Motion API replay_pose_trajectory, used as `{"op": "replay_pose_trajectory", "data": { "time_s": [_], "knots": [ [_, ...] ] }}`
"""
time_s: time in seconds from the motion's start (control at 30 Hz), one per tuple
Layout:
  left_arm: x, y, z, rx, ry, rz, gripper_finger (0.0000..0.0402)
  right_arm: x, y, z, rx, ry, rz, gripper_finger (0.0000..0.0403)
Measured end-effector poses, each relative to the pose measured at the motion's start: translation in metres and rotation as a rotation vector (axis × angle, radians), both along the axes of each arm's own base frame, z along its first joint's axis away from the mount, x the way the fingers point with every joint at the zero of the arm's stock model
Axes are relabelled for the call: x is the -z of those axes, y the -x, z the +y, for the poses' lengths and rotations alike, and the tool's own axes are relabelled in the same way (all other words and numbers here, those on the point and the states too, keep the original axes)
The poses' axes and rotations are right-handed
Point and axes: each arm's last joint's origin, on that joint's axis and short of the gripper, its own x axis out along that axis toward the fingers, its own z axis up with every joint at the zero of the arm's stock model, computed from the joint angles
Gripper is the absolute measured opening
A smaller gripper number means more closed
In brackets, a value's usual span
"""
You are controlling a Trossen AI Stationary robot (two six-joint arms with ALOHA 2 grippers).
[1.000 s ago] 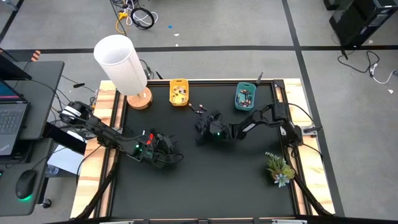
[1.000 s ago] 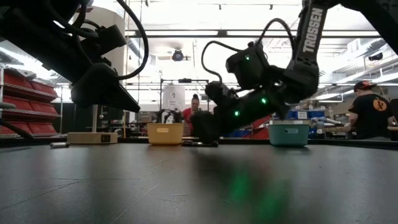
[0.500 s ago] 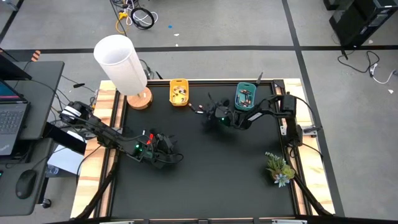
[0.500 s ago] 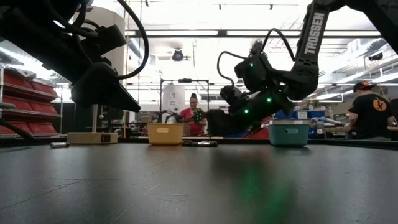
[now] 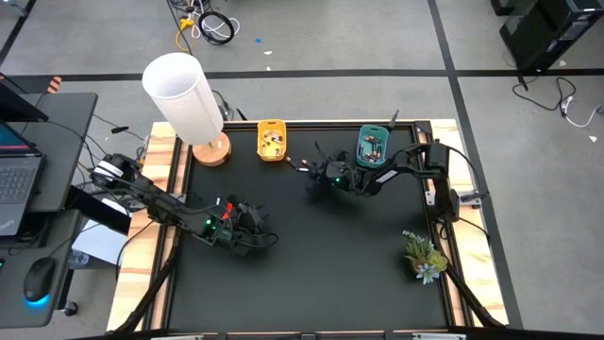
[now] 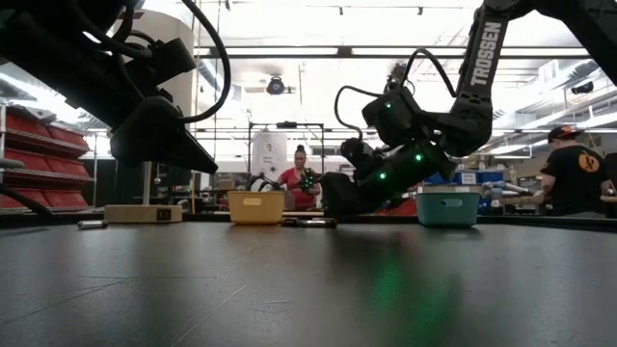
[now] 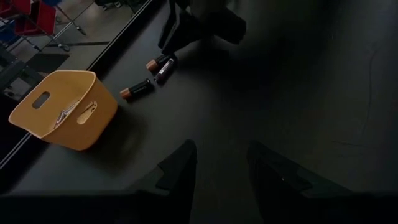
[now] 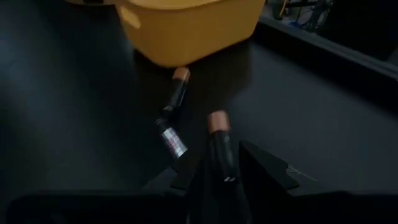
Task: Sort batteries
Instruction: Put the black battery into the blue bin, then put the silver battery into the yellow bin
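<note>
Right wrist view: a dark battery with a copper end is seen pinched between the fingers of the right gripper, its long axis running straight forward out of the gripper, copper end leading. Just ahead of the gripper, two more batteries lie on the black tabletop: a dark one with a copper tip pointing toward the yellow bin beyond it, and a shorter dark one with a pale label nearer the fingers. In the high view the right gripper is placed between the yellow bin and the teal bin, so the teal bin lies behind and to its side. The left gripper waits well apart, toward the near left of the tabletop, fingers parted and holding nothing. The right arm is judged far nearer to the loose batteries and both bins.
</note>
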Motion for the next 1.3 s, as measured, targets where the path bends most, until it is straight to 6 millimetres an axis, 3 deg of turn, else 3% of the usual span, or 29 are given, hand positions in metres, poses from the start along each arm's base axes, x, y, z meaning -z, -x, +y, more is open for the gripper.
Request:
{"op": "replay_pose_trajectory", "data": {
  "time_s": [0.67,1.03,1.13,1.3],
  "knots": [
    [0.000,0.000,0.000,0.000,-0.001,0.001,0.0147,0.007,0.003,0.000,0.012,-0.083,0.033,0.0080],
    [0.000,0.000,0.000,0.001,-0.004,0.005,0.0147,0.008,0.003,0.001,0.003,-0.079,0.048,0.0005],
    [0.001,0.000,0.000,0.006,0.000,0.012,0.0147,0.005,0.003,0.008,-0.001,-0.098,0.072,0.0016],
    [0.001,0.000,0.000,0.018,0.013,0.021,0.0147,-0.010,0.007,0.029,-0.037,-0.127,0.135,0.0076]
  ]
}}
